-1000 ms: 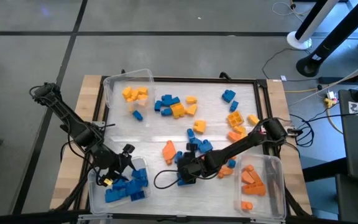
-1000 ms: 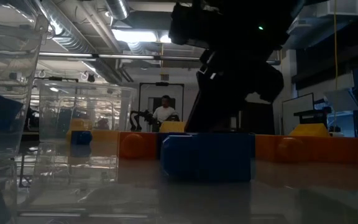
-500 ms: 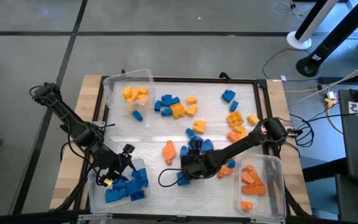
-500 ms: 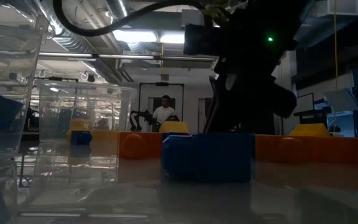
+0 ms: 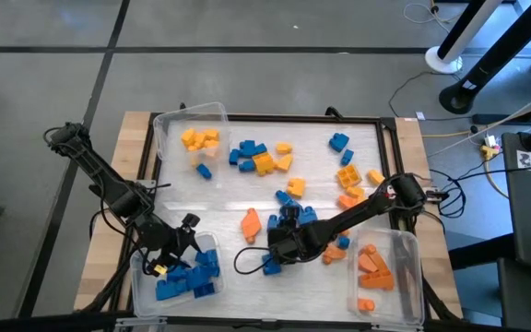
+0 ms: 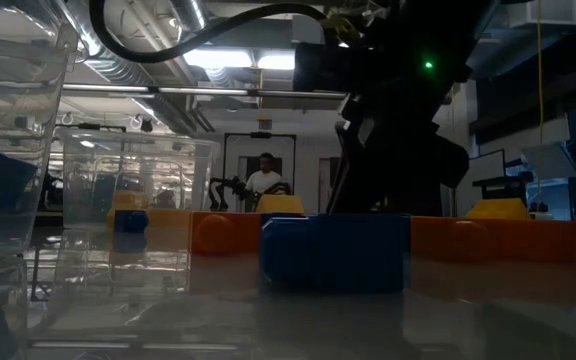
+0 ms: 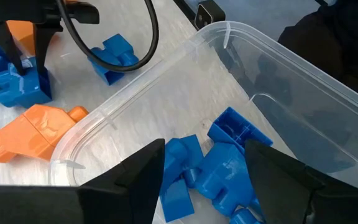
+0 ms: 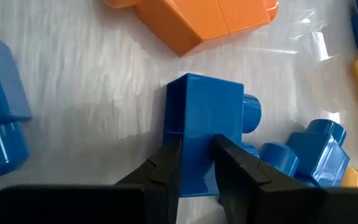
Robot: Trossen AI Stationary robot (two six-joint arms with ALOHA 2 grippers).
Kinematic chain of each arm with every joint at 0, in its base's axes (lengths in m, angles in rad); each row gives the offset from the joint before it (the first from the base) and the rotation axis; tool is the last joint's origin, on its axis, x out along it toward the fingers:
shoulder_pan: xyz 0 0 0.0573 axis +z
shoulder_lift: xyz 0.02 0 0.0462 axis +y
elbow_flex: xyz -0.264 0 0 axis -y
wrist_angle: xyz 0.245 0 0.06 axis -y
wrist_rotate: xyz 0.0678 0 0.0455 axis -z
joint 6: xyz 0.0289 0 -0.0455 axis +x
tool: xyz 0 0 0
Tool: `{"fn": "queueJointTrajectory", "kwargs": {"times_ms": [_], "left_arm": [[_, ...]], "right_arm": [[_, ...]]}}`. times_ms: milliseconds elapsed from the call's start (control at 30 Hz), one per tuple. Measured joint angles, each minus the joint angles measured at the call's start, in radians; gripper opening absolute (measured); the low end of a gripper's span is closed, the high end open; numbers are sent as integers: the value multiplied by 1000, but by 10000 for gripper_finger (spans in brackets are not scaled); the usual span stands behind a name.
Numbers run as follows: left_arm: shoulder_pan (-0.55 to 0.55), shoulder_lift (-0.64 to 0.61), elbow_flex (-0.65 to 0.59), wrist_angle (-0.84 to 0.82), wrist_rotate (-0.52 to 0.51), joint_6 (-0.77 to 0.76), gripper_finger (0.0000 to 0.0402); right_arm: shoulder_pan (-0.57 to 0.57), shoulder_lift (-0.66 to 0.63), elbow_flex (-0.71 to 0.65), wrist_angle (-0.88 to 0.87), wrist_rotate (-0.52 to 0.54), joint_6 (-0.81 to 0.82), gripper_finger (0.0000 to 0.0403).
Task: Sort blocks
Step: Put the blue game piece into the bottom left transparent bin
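Blue, orange and yellow blocks lie scattered on the white tabletop [image 5: 247, 189]. My right gripper [image 5: 281, 238] stands over a cluster near the middle front, shut on one blue block [image 8: 204, 112], also seen as the blue block [image 7: 23, 87] in the left wrist view. My left gripper [image 7: 204, 171] hangs open over the near-left clear bin [image 5: 141, 277], above the blue blocks [image 7: 222, 168] lying in it, touching none. My right gripper pinches the blue block by two opposite side faces [image 8: 196, 155] between its two fingers [image 8: 165, 171]. The fingers slant down on it from above. The block's underside rests on the tabletop, with a round stud [image 8: 252, 112] sticking out sideways.
A clear bin [image 5: 192, 124] at the far left holds yellow blocks. Another bin [image 5: 408, 267] at the near right holds orange ones. An orange block [image 8: 204, 22] and more blue blocks [image 8: 303, 152] lie close around the held one. A black frame [image 5: 293, 117] edges the work area.
My right gripper has tipped at the wrist, and its body has swung a little toward the table's far edge above the blue cluster. My left gripper has kept still over its bin.
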Motion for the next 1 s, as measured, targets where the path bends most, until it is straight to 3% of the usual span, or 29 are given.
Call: {"fn": "queueJointTrajectory", "kwargs": {"times_ms": [300, 667, 1000], "left_arm": [[0, 0, 0, 0, 0, 0, 210], [0, 0, 0, 0, 0, 0, 210], [0, 0, 0, 0, 0, 0, 210]], "right_arm": [[-9, 0, 0, 1, -27, -77, 100], [-9, 4, -2, -4, -21, -107, 206], [-9, 6, -4, -20, 49, -130, 213]]}}
